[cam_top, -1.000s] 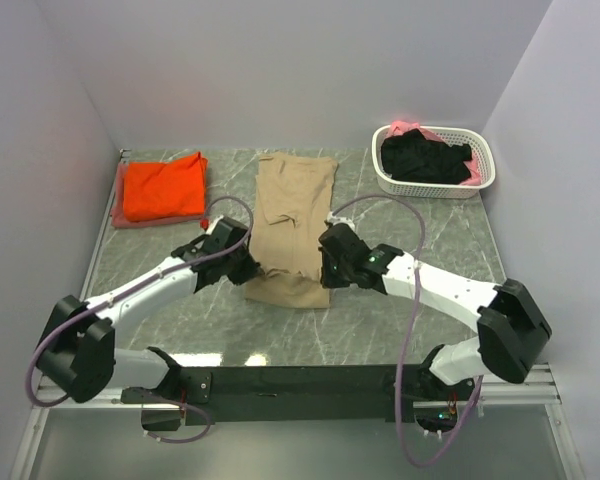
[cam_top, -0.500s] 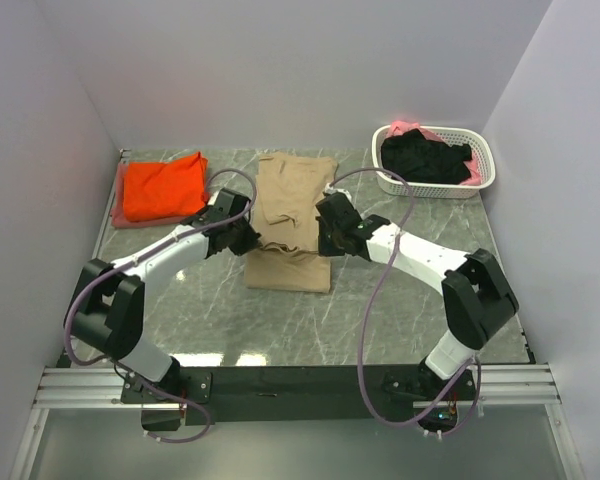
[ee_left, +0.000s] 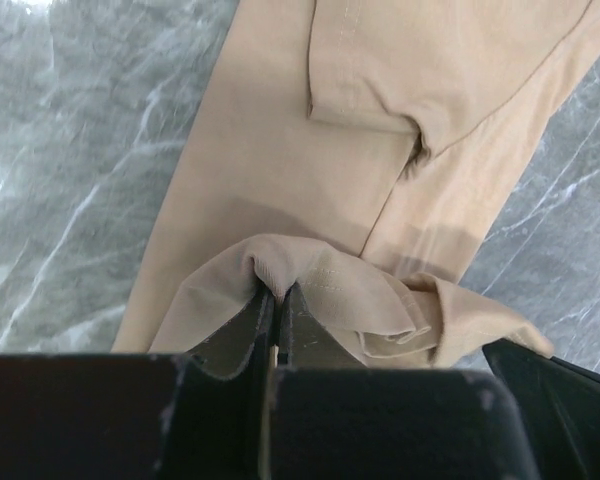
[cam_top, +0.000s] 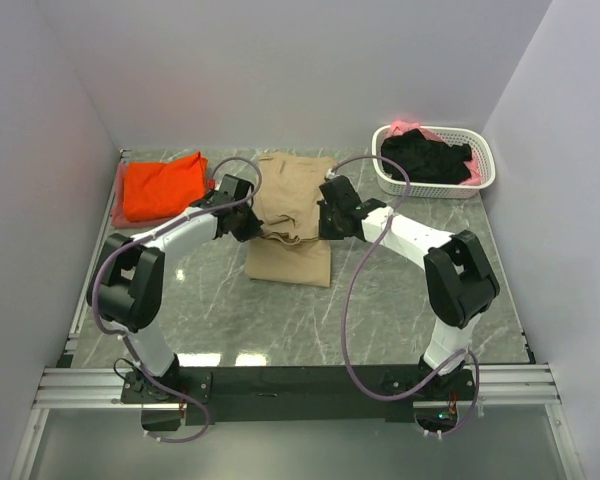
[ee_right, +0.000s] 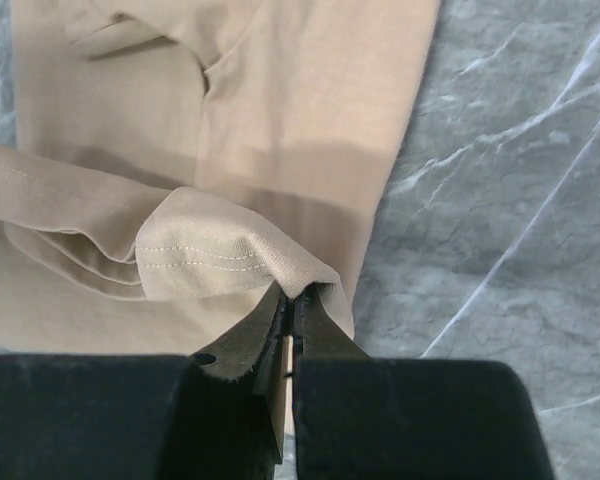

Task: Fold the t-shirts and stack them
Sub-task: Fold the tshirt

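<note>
A tan t-shirt (cam_top: 292,215) lies lengthwise in the middle of the table, folded narrow. My left gripper (cam_top: 248,226) is shut on its hem at the left edge, the cloth bunched at the fingertips (ee_left: 278,293). My right gripper (cam_top: 326,222) is shut on the hem at the right edge (ee_right: 295,297). Both hold the near hem lifted over the shirt's middle. The tan t-shirt (ee_left: 310,190) fills the left wrist view and shows again as tan cloth (ee_right: 230,130) under the right wrist. A folded orange t-shirt (cam_top: 162,186) lies at the back left. Black and pink t-shirts (cam_top: 425,157) fill the basket.
A white slotted basket (cam_top: 480,182) stands at the back right corner. Grey marble tabletop (cam_top: 400,300) surrounds the shirt. Walls close in on the left, back and right. Cables loop from both arms over the table.
Both grippers have carried the tan shirt's near hem away from the arm bases toward the back, folding the lower part up over the middle. The arms have stretched out.
</note>
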Robot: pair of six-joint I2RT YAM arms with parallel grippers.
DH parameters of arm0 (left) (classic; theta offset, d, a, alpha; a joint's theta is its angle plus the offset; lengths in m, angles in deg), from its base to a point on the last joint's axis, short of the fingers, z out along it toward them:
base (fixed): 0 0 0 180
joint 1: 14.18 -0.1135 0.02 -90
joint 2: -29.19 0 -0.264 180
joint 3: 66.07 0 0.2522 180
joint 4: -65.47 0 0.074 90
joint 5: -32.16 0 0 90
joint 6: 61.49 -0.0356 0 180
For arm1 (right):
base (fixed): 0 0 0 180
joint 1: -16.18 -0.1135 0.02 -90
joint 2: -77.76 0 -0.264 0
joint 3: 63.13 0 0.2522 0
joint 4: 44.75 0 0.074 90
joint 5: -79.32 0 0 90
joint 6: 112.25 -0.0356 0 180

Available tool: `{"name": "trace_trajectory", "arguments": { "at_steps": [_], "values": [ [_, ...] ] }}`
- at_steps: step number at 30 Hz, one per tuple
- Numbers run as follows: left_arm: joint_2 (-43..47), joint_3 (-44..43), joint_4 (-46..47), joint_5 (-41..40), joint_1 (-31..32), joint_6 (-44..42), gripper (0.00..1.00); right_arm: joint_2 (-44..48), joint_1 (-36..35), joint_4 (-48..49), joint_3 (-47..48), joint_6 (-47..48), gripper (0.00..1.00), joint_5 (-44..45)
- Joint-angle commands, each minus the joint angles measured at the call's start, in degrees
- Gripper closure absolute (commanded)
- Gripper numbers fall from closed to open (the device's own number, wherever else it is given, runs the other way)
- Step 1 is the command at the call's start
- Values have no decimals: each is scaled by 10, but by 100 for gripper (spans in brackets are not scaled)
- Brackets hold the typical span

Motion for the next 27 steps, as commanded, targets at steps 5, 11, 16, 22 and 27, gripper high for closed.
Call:
{"name": "trace_trajectory", "arguments": {
  "at_steps": [5, 11, 16, 22, 27],
  "values": [
    [-38, -55, 12, 18, -10, -25, 99, -38, 32, 30, 45, 20, 100, -29],
    [-65, -70, 14, 29, -21, -30, 99, -76, 40, 34, 71, 30, 100, -35],
    [-77, -82, 4, 27, -25, -32, 100, -94, 45, 44, 83, 26, 100, -36],
    [-88, -102, -17, 24, -29, -34, 93, -110, 52, 40, 97, 26, 91, -36],
    [-57, -94, -11, 24, -30, -46, 63, -98, 57, 39, 101, 13, 68, -62]
  ]
}}
